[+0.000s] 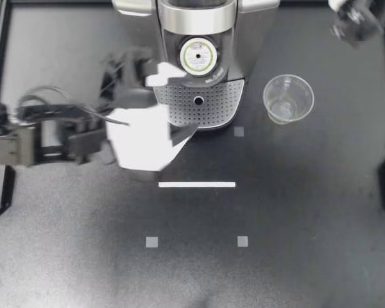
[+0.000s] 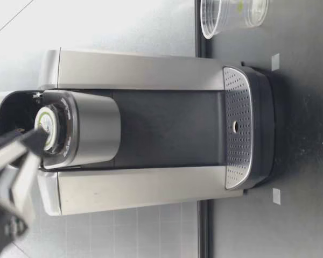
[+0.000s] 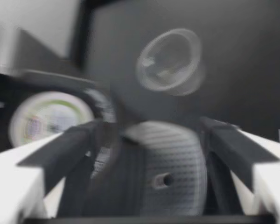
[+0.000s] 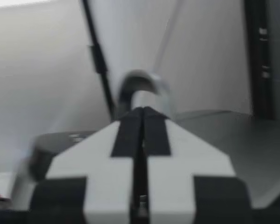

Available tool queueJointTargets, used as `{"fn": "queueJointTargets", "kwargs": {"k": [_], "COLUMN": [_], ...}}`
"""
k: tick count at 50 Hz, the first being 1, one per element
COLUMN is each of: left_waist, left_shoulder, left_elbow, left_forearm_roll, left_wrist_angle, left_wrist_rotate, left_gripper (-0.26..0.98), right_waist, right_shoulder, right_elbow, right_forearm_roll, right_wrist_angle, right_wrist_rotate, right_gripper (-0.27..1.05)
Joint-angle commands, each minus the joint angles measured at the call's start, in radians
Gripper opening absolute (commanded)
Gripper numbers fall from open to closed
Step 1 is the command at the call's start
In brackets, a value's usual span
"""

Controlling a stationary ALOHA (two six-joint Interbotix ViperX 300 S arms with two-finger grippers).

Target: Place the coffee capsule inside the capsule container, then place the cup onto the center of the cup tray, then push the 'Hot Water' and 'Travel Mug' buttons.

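Dark table (image 1: pixel 83 256); left tool (image 1: pixel 181 99) gapes empty, right tool (image 1: pixel 355 20) closed.

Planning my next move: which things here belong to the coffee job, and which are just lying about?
Job: coffee capsule, already in the coffee machine; cup, standing beside the cup tray, not on it.
Lying about: white tape strip; small tape squares.
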Motion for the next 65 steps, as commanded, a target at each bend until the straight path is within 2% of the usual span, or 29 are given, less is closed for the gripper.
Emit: {"fn": "queueJointTargets", "kwargs": {"k": [1,11,17,22,31,44,53,65], "left_waist": [0.0,0.011,0.021,0.025,0.025,0.032,0.032,0.032], "left_shoulder": [-0.064,-0.132,-0.156,-0.172,-0.187,-0.187,-0.187,-0.187], "left_elbow": [0.058,0.19,0.241,0.265,0.279,0.284,0.284,0.29], "left_forearm_roll": [0.008,0.009,0.008,0.006,0.006,0.006,0.006,0.005], "left_wrist_angle": [-0.106,-0.299,-0.39,-0.405,-0.405,-0.405,-0.405,-0.41], "left_wrist_rotate": [-0.072,-0.195,-0.249,-0.264,-0.267,-0.265,-0.267,-0.267], "left_gripper": [0.74,0.74,0.74,0.74,0.74,0.74,0.74,0.74], "right_waist": [-0.035,-0.074,-0.074,-0.074,-0.071,-0.023,0.02,0.095], "right_shoulder": [0.021,0.126,0.198,0.252,0.314,0.342,0.313,0.244], "right_elbow": [-0.06,-0.147,-0.196,-0.235,-0.279,-0.308,-0.29,-0.215], "right_forearm_roll": [0.002,0.0,-0.002,-0.002,-0.002,-0.005,-0.015,-0.018], "right_wrist_angle": [0.02,0.031,0.035,0.037,0.038,0.041,0.052,0.049], "right_wrist_rotate": [-0.003,-0.002,0.0,0.002,0.008,0.014,0.011,0.014], "right_gripper": [0.1,0.1,0.1,0.1,0.1,0.1,0.1,0.1]}}
